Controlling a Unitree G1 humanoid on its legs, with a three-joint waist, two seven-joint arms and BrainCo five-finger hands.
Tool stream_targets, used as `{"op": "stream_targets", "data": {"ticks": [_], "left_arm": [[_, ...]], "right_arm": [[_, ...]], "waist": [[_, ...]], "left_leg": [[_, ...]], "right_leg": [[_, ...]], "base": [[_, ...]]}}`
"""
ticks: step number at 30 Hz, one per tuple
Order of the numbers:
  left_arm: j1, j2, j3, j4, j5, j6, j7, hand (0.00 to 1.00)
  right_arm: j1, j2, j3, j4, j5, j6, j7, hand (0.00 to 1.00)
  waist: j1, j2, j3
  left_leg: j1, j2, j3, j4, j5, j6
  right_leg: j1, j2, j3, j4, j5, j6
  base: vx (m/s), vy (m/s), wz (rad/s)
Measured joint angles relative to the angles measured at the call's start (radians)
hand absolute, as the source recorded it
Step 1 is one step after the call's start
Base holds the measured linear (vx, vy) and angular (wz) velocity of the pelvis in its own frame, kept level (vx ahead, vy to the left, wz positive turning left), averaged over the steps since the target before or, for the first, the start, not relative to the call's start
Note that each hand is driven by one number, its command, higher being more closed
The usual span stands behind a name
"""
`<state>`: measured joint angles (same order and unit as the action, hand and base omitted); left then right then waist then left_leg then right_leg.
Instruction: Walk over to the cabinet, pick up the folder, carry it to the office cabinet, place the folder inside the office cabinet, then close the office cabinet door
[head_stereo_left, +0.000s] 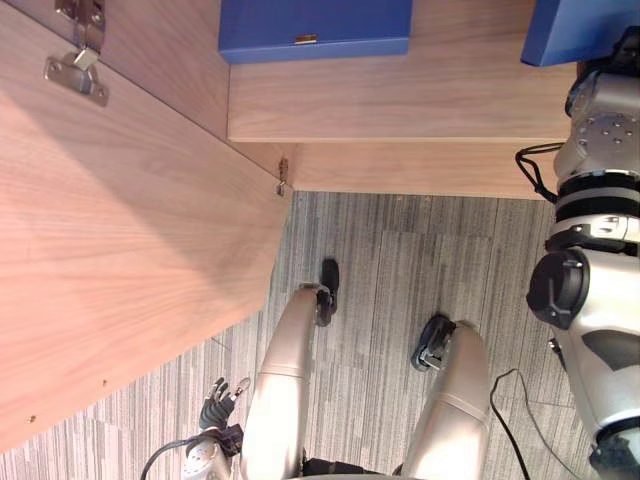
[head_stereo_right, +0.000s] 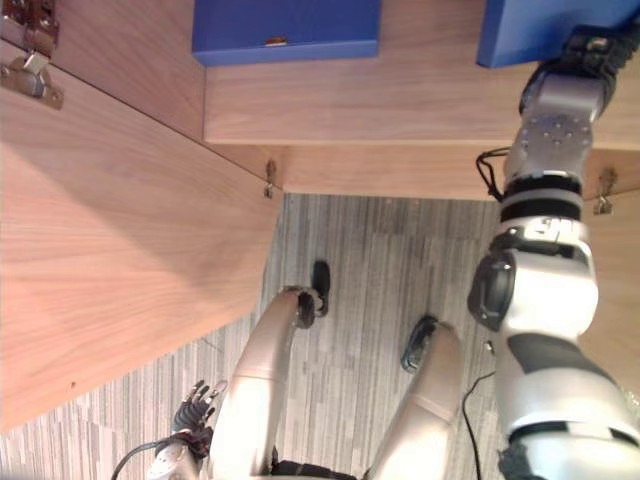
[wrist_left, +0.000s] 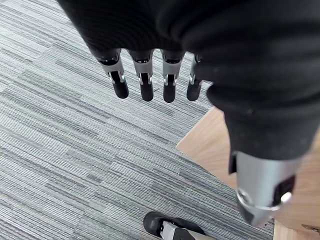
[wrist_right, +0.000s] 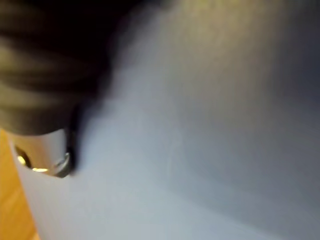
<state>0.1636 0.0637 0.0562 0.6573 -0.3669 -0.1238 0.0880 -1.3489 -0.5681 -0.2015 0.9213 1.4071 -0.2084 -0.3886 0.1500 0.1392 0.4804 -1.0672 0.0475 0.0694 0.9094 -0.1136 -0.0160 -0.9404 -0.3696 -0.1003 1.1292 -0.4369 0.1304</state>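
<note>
The right hand reaches up at 1 o'clock against the blue folder, which stands on the cabinet shelf; whether it has hold of the folder I cannot tell. A second blue folder stands on the same shelf at 12 o'clock. The cabinet door hangs open at 9 o'clock. The left hand hangs at 7 o'clock above the striped carpet, its fingers straight and empty.
</note>
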Motion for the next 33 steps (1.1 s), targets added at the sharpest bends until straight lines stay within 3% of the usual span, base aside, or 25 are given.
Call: {"op": "stream_targets", "data": {"ticks": [5, 8, 9, 21, 25, 26, 30, 33], "left_arm": [[-0.004, 0.001, -0.002, -0.01, -0.001, -0.001, 0.006, 0.0], [-0.005, 0.0, -0.002, -0.021, -0.001, -0.001, 0.011, 0.0], [-0.005, 0.0, -0.002, -0.025, -0.001, -0.001, 0.014, 0.0], [-0.005, 0.0, 0.0, -0.036, -0.004, -0.001, 0.037, 0.0], [-0.005, 0.001, 0.002, -0.04, -0.005, -0.002, 0.038, 0.0], [-0.004, 0.002, 0.002, -0.039, -0.005, -0.002, 0.038, 0.0], [-0.004, 0.01, 0.0, -0.038, -0.003, -0.004, 0.034, 0.0], [0.001, 0.02, -0.005, -0.041, 0.0, -0.019, 0.004, 0.0]], "right_arm": [[-0.078, -0.042, 0.14, 0.078, -0.047, 0.056, -0.02, 1.0], [-0.091, -0.063, 0.166, 0.098, -0.06, 0.063, -0.029, 1.0], [-0.091, -0.069, 0.176, 0.099, -0.063, 0.067, -0.032, 0.0], [-0.095, -0.109, 0.275, 0.109, -0.167, 0.08, -0.033, 0.0], [-0.111, -0.109, 0.323, 0.109, -0.308, 0.129, -0.02, 0.0], [-0.118, -0.112, 0.34, 0.109, -0.39, 0.155, -0.007, 0.0], [-0.145, -0.115, 0.455, 0.109, -0.681, 0.241, 0.101, 0.0], [-0.147, -0.115, 0.503, 0.118, -0.793, 0.275, 0.156, 0.0]], "waist": [[-0.003, -0.001, 0.0], [-0.003, -0.003, 0.002], [-0.002, -0.003, 0.002], [-0.021, -0.009, 0.006], [-0.022, -0.012, 0.008], [-0.022, -0.013, 0.008], [-0.021, -0.016, 0.009], [-0.02, -0.019, 0.007]], "left_leg": [[-0.014, -0.014, -0.03, -0.061, 0.043, -0.013], [-0.017, -0.026, -0.039, -0.08, 0.059, -0.016], [-0.017, -0.028, -0.039, -0.086, 0.063, -0.016], [-0.021, -0.041, -0.052, -0.124, 0.094, -0.022], [-0.02, -0.038, -0.05, -0.151, 0.11, -0.021], [-0.018, -0.037, -0.048, -0.163, 0.117, -0.018], [0.003, -0.026, -0.03, -0.194, 0.128, -0.012], [0.042, -0.026, -0.018, -0.247, 0.148, -0.012]], "right_leg": [[-0.004, -0.009, -0.047, -0.022, 0.003, -0.006], [-0.006, -0.019, -0.059, -0.022, 0.003, -0.006], [-0.008, -0.02, -0.06, -0.023, 0.003, -0.006], [-0.016, -0.03, -0.077, -0.024, 0.005, -0.008], [-0.015, -0.028, -0.089, -0.045, 0.019, -0.032], [-0.014, -0.026, -0.089, -0.055, 0.025, -0.041], [0.0, -0.019, -0.088, -0.081, 0.039, -0.047], [0.023, -0.018, -0.089, -0.115, 0.051, -0.051]], "base": [[0.04, -0.055, 0.2], [0.03, -0.029, 0.2], [0.03, -0.025, 0.07], [0.02, -0.012, 0.05], [0.02, -0.004, 0.0], [0.04, -0.002, -0.03], [0.04, -0.008, -0.06], [0.04, -0.029, -0.02]]}}
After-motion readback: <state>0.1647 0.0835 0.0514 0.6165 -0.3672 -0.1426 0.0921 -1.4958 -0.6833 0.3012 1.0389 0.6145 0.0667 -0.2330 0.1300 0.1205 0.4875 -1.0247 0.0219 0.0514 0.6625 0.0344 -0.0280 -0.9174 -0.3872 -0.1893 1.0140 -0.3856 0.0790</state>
